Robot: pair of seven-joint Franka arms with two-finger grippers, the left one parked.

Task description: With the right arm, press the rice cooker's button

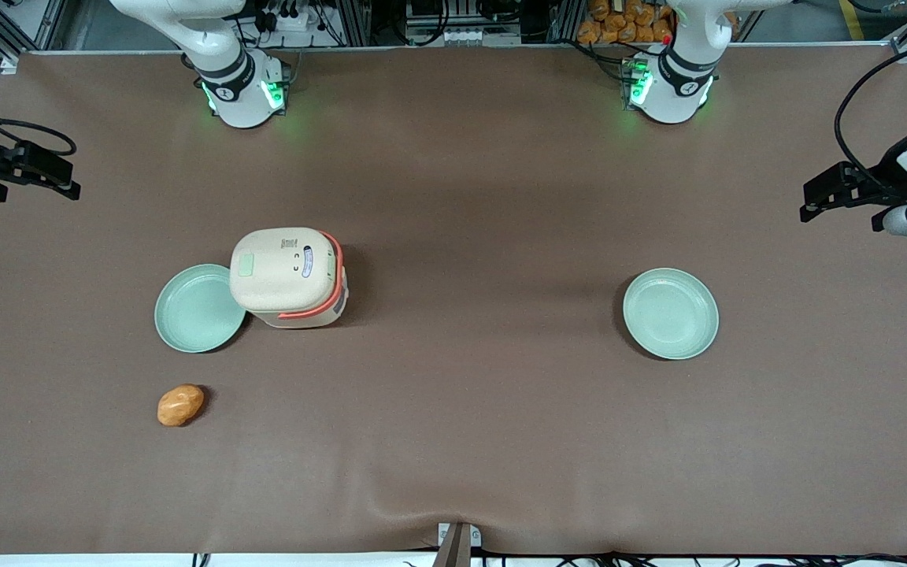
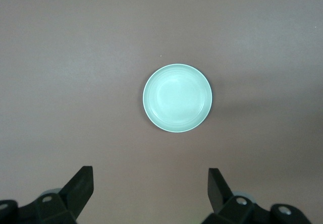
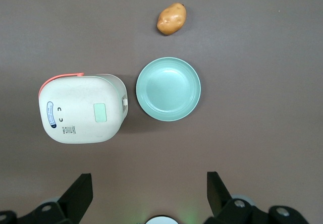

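Potato (image 1: pixel 180 405) lowest in frame; my hand (image 1: pixel 24 172) open at left edge, rice cooker (image 1: pixel 288 277) button unpressed.

No legible text in any view

The rice cooker (image 1: pixel 288 276) lid carries a small printed label and a blue-edged strip of markings, too small to read; the tool (image 3: pixel 150 196) bears none.

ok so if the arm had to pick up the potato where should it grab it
Grip the potato across its narrow middle, coming straight down from above: it lies flat on the table, apart from the plate. The gripper hangs high above, fingers open.
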